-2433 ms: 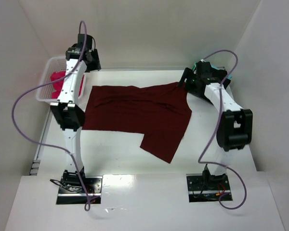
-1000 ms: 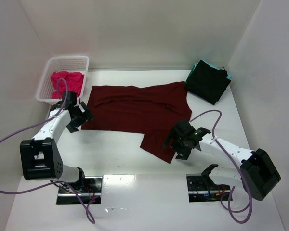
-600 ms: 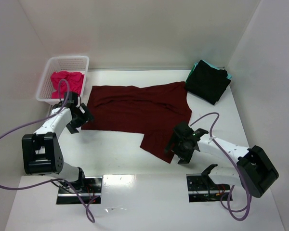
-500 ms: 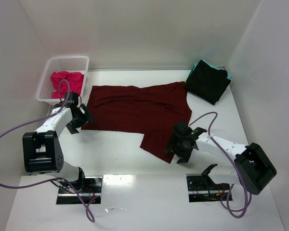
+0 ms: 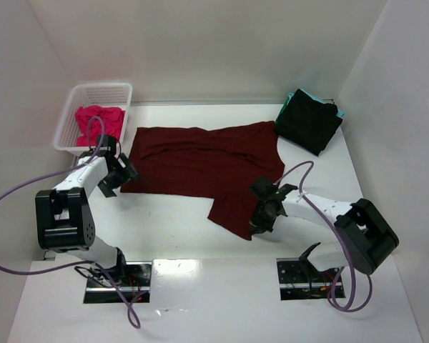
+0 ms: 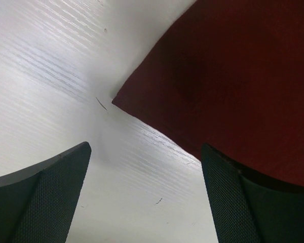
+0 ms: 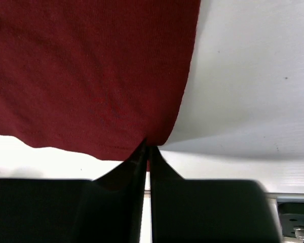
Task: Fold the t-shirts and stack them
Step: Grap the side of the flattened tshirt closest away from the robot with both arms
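The dark maroon t-shirt (image 5: 200,161) lies spread flat across the middle of the table, one flap reaching toward the near edge. My right gripper (image 5: 259,218) is shut on the near right corner of that flap; in the right wrist view the cloth (image 7: 91,66) is pinched at its hem between the closed fingertips (image 7: 147,148). My left gripper (image 5: 114,175) stands open at the shirt's left near corner (image 6: 233,76), with bare table between its fingers (image 6: 40,202). A pink t-shirt (image 5: 99,118) lies in the basket. A folded black t-shirt (image 5: 309,123) rests on a teal one (image 5: 334,108).
A white lattice basket (image 5: 93,91) stands at the back left, just beyond the left arm. White walls close in the table on the left, back and right. The black and teal pile sits in the back right corner.
My right gripper came down onto the flap's near corner and shut on it. My left gripper came down to the shirt's left corner and opened wider.
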You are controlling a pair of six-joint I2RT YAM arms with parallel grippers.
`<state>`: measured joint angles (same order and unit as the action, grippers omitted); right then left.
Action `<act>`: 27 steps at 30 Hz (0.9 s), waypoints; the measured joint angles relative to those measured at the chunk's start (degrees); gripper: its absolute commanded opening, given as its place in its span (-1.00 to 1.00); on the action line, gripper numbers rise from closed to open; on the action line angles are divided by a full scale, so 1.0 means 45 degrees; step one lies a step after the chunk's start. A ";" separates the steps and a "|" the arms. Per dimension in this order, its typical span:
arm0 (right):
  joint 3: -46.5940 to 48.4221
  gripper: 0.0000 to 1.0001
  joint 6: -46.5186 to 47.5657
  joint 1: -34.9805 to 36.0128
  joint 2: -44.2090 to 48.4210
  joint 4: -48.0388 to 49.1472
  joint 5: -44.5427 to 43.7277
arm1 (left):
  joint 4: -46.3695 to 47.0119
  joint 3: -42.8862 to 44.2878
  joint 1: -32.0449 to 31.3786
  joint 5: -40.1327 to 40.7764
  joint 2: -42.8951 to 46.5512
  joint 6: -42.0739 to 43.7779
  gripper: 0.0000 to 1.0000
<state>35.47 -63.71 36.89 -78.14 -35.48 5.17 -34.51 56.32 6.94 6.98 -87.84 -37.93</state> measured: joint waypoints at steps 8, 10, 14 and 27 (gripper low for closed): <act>0.0001 -1.00 -0.0752 0.0023 0.1062 -0.0889 -0.1333 | 0.0002 0.0070 0.0285 0.0060 -0.0518 0.0039 0.78; -0.0011 -1.00 -0.1037 0.0018 0.1568 -0.1120 -0.1527 | -0.0003 0.0070 0.0286 0.0065 -0.0646 0.0044 0.77; 0.0046 -1.00 -0.1354 0.0018 0.1731 -0.1512 -0.1905 | 0.0000 0.0072 0.0286 0.0147 -0.0761 0.0039 0.67; 0.1336 -1.00 -0.2365 -0.0397 0.2677 -0.3178 -0.3285 | -0.0002 0.0291 0.0286 0.1212 -0.1212 -0.0005 0.31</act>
<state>41.48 -74.36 35.10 -66.10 -49.78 -9.61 -34.52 57.63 8.23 12.43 -93.29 -37.95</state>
